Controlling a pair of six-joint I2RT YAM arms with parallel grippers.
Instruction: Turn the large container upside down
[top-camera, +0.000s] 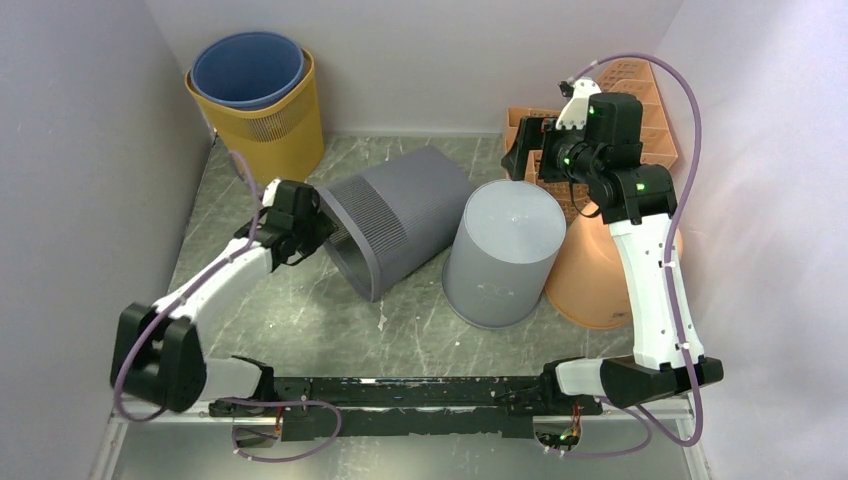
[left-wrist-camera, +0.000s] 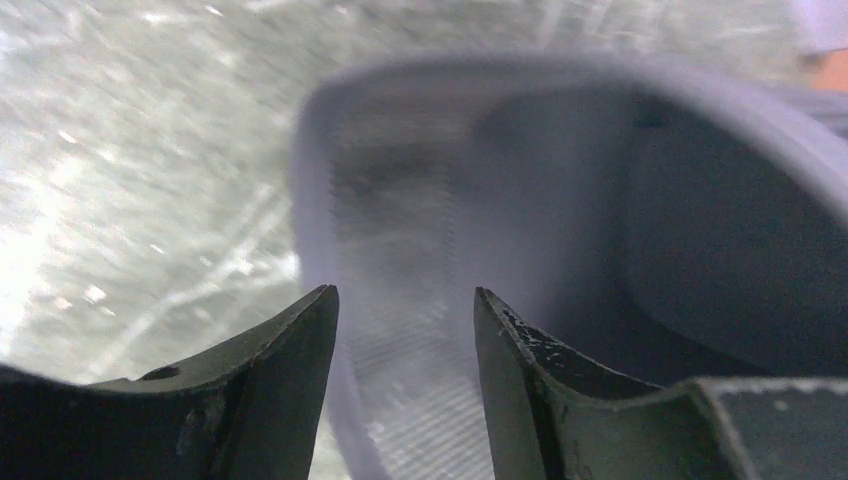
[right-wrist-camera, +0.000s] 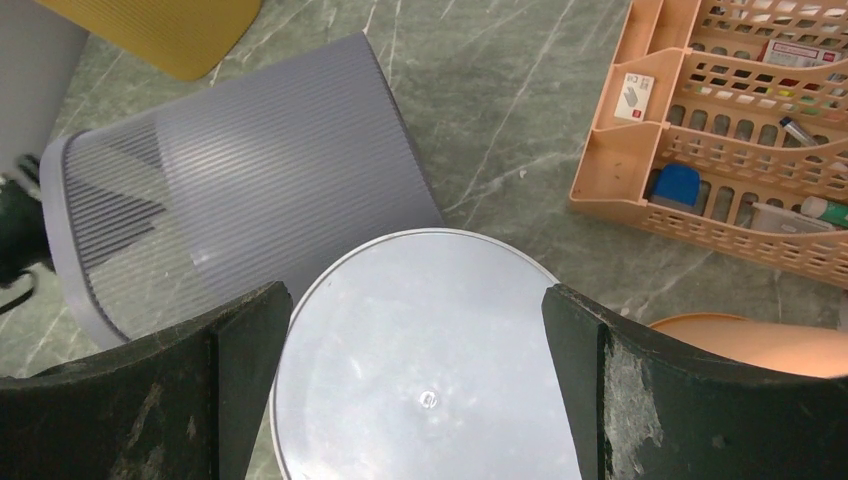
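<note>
The large container, a dark grey ribbed bin (top-camera: 400, 215), lies tipped on its side at the middle of the table (top-camera: 300, 320). Its mouth faces near-left and its base sits just beside an upturned pale grey bin (top-camera: 505, 250). The left gripper (top-camera: 320, 230) reaches into the mouth with both fingers inside, its jaws about half parted and not visibly pinching the thin wall; the left wrist view is blurred. The right gripper (top-camera: 525, 150) hangs spread wide and empty above the pale bin. Without a firm hold, the round ribbed wall could roll away, or the rim could slip free partway through a lift and drop the bin back on its side. Swinging it over could also knock the pale bin into the orange container (top-camera: 590, 270) at the right.
</note>
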